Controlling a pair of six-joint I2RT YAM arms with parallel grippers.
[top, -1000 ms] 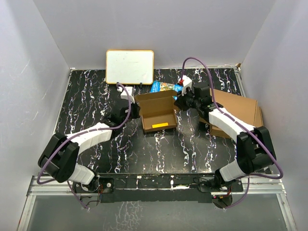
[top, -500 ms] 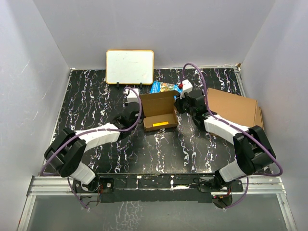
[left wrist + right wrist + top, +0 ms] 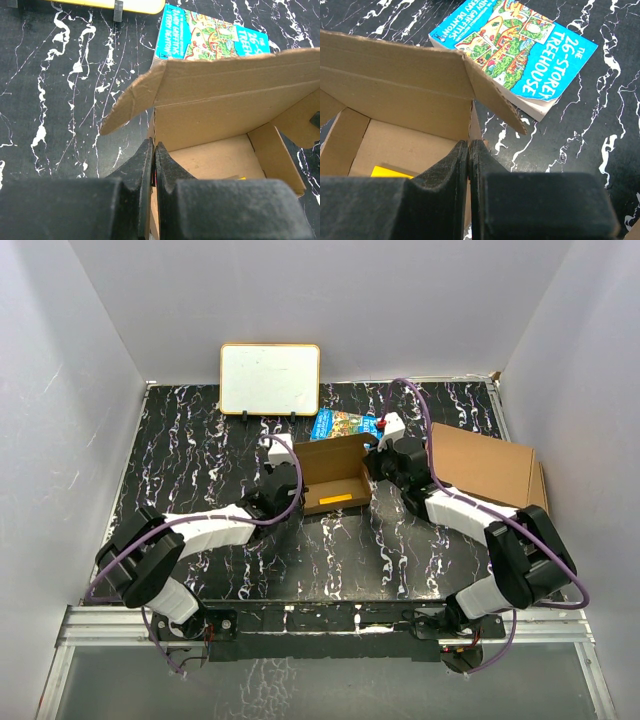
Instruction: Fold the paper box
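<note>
On the bench point(image 3: 200, 440), my left end effector point(image 3: 152, 147) and right end effector point(image 3: 469, 145) each pinch a side wall of the open paper box point(image 3: 210, 105).

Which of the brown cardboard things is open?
The small paper box in the middle: lid up, inside showing. The bigger cardboard on the right is flat, propped against the wall.

Pale walls point(image 3: 330, 300), black marbled table point(image 3: 180, 450)

Matt brown cardboard paper box point(image 3: 225, 100), smooth black marbled table point(image 3: 60, 125)
</note>
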